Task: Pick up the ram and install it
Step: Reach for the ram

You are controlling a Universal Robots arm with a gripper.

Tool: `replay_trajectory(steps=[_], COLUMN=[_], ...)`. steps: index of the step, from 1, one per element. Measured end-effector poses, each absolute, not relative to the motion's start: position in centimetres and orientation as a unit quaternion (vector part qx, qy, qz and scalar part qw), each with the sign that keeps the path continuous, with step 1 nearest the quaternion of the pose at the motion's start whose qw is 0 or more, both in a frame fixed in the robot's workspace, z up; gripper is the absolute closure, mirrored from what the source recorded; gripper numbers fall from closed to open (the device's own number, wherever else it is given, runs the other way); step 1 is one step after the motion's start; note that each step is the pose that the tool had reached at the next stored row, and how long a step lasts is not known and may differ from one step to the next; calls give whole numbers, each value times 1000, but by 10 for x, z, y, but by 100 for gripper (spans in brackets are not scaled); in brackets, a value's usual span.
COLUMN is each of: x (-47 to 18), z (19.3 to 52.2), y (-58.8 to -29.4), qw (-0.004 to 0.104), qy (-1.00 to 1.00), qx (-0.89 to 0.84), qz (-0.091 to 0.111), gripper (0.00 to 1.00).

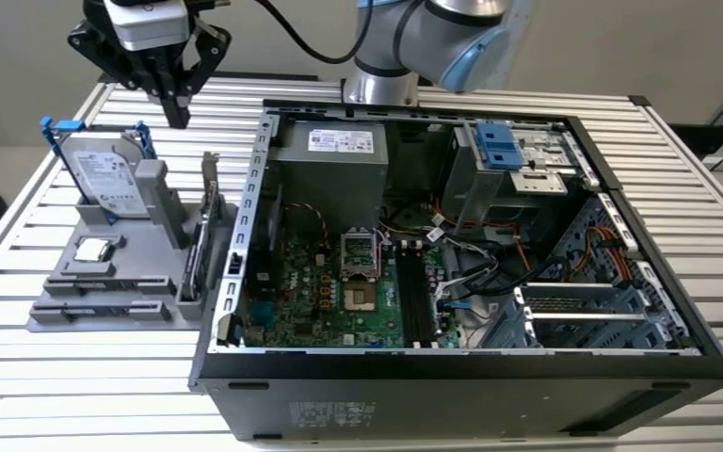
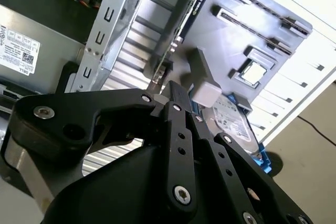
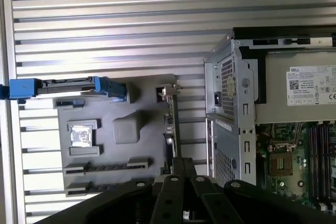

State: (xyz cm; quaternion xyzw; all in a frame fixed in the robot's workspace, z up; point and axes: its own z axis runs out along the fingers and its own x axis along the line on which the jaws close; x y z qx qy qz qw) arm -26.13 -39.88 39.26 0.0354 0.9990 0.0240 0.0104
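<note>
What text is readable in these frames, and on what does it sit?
Power supply label: "DELL"; codes and fine print, too small to read.
Hard drive label: too small to read.
Case sticker: blurred, unreadable.

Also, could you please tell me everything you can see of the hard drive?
The hard drive is a flat silvery metal box with a labelled face, framed by a blue bracket. It stands on edge, nearly upright, slotted in the grey holder on the slatted table. The end effector hangs nearby, clear of it.
</note>
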Motion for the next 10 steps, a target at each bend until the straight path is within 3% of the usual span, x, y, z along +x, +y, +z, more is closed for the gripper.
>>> replay_trajectory(steps=[10], x=[-278], z=[393], y=[-399], qw=[10], qy=[999], qx=[35], qz=[24], gripper=[100])
